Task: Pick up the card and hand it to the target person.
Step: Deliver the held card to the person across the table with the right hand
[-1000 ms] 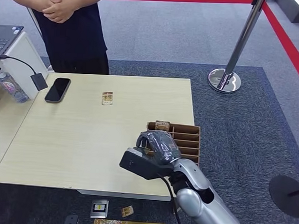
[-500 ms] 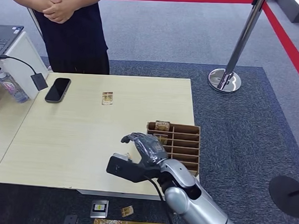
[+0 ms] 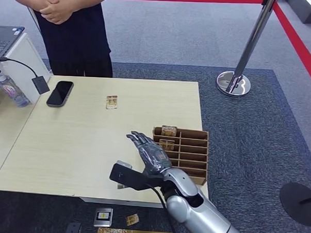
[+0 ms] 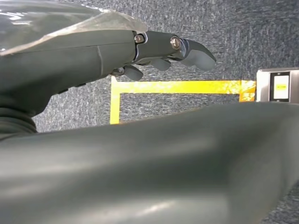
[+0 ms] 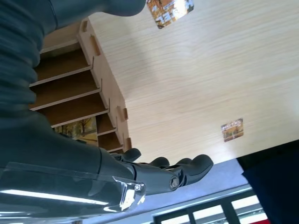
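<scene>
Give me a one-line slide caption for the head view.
Right hand hovers open beside the slotted card holder; a card lies mid-table and a person waits at the far edge.

No readable text

The cards on the table and in the wooden rack carry printed designs too small to read; the bottle label is blurred.

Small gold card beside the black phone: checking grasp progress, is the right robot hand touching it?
Apart. Head view: the right robot hand hovers near the front edge, bare wooden table between it and the small gold card.
</scene>
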`<state>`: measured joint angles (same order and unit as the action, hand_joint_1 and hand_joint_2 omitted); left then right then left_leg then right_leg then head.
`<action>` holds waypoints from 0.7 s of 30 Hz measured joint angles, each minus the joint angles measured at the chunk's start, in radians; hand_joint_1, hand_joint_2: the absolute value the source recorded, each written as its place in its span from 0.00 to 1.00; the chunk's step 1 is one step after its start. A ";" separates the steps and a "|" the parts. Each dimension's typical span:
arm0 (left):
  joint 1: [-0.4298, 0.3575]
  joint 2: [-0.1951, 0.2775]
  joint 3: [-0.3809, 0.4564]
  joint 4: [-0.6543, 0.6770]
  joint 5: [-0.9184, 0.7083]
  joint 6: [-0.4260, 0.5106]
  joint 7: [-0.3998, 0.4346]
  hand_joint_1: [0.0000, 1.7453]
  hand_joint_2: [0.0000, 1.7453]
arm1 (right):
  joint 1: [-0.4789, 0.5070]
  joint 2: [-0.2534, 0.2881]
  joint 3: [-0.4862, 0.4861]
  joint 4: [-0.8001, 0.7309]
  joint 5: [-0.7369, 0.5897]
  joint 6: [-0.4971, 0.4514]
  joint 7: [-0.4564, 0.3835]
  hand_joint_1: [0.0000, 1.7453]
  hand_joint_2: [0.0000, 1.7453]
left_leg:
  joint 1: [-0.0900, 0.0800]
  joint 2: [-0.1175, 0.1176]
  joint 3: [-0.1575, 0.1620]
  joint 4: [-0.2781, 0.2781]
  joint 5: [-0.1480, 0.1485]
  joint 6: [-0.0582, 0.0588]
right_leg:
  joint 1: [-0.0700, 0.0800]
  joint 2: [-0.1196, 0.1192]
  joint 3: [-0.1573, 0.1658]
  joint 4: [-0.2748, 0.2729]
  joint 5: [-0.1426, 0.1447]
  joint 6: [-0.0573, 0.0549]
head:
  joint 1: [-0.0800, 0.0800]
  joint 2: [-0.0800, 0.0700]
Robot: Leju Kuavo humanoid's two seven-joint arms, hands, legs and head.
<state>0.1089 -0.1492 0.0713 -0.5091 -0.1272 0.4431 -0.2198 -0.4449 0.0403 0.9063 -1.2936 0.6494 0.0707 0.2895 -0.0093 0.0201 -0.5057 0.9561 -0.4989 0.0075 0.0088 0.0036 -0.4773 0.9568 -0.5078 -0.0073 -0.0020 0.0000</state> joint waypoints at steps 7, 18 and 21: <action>-0.030 0.000 -0.014 0.071 0.035 0.014 -0.053 0.00 0.00 | 0.009 -0.026 -0.012 -0.013 0.010 -0.053 -0.017 0.00 1.00 | 0.000 0.000 0.000 0.000 0.000 0.000 | 0.000 0.000 0.000 0.000 0.000 0.000 | 0.000 0.000; -0.055 0.002 -0.018 0.135 0.056 0.015 -0.078 0.00 0.00 | 0.026 -0.077 -0.050 -0.086 0.012 -0.057 -0.032 0.00 1.00 | 0.000 0.000 0.000 0.000 0.000 0.000 | 0.000 0.000 0.000 0.000 0.000 0.000 | 0.000 0.000; -0.057 0.002 -0.018 0.141 0.057 0.015 -0.079 0.00 0.00 | 0.028 -0.081 -0.050 -0.090 0.012 -0.058 -0.032 0.00 1.00 | 0.000 0.000 0.000 0.000 0.000 0.000 | 0.000 0.000 0.000 0.000 0.000 0.000 | 0.000 0.000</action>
<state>0.0522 -0.1468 0.0532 -0.3686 -0.0704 0.4583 -0.2985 -0.4168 -0.0407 0.8558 -1.3833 0.6618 0.0127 0.2575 -0.0093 0.0202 -0.5057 0.9561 -0.4989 0.0075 0.0089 0.0036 -0.4776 0.9568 -0.5078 -0.0073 -0.0020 0.0000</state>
